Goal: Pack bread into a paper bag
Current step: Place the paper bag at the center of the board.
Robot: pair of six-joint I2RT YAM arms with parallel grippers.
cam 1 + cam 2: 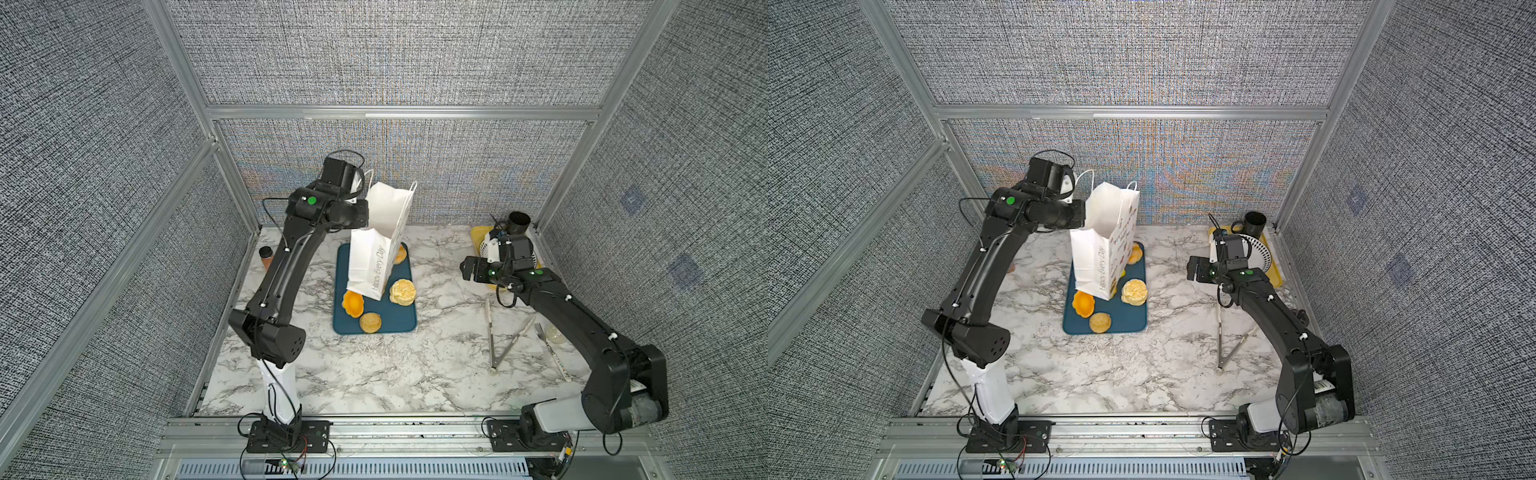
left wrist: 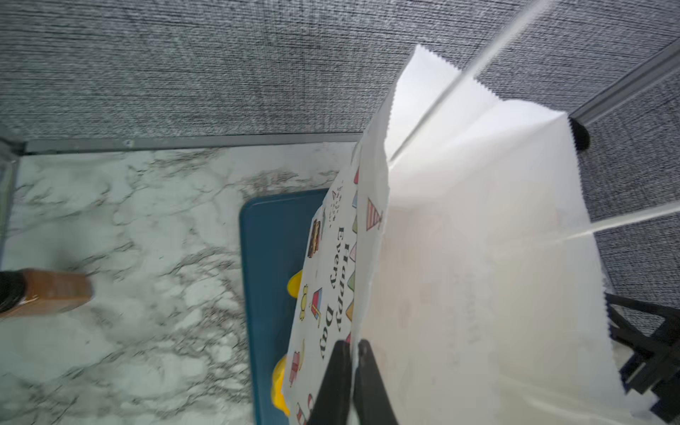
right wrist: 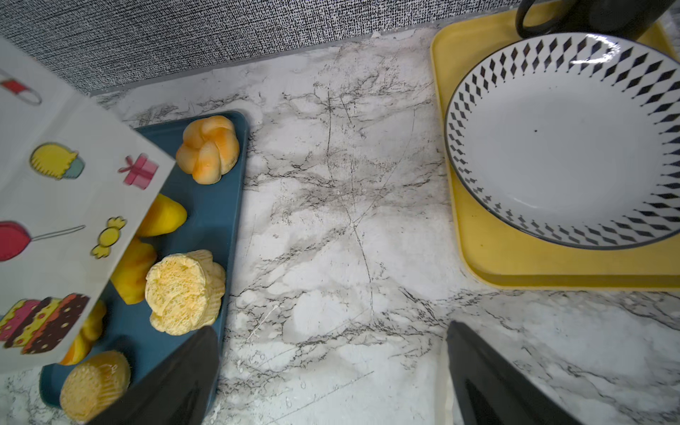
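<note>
Bright, even light fills all views, with soft shadows. Coloured moiré bands ripple over the woven grey back wall [image 1: 1183, 178] in both top views. In the left wrist view the tall white paper bag [image 2: 478, 257] washes out and the amber black-capped bottle [image 2: 51, 294] blurs. Glare streaks the white diamond-rimmed plate [image 3: 563, 140].

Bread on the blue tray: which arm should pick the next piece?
Right, probably. The left gripper is shut on the rim of the tall white paper bag, holding it tilted over the blue tray. The right gripper is open, empty, beside the tray near the pale crumbly round bun.
</note>
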